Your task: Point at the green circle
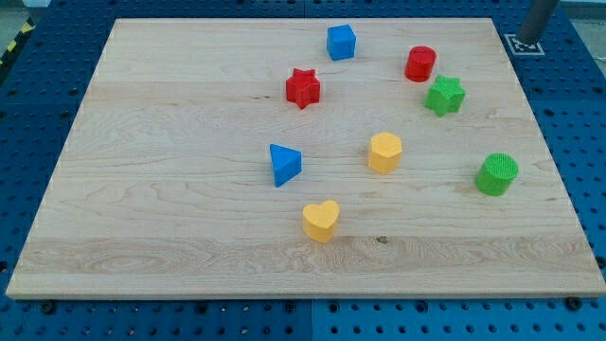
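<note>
At the view's bottom, nearest the camera, the yellow heart (321, 221) sits on the wooden table (170, 189), alone and well apart from the lower edge. A little farther in come the blue triangle (284, 164) and the yellow hexagon (385, 152), side by side with a clear gap between them. Level with these, near the view's right edge, stands the green circle (496, 174), the block the task names. It is upright on a flat end, so its axis runs straight up and it faces no particular way across the table; seen from above it has no long side. It looks like a small, stiff, light plastic piece with ribbed walls, likely to slide easily on the smooth wood at the lightest nudge. Since it only needs pointing at, the rod should stop just beside its wall and not touch it.

Farther back lie the green star (445, 96) and the red star (303, 87), then the red cylinder (420, 63) just beyond the green star, and the blue cube (341, 42) nearest the view's top.

The robot has no hand, only a rod. A dark post (536, 21) shows at the view's top right corner, off the table, and its tip can be made out over the marker on the blue board, behind and to the right of the red cylinder and the green star.
</note>
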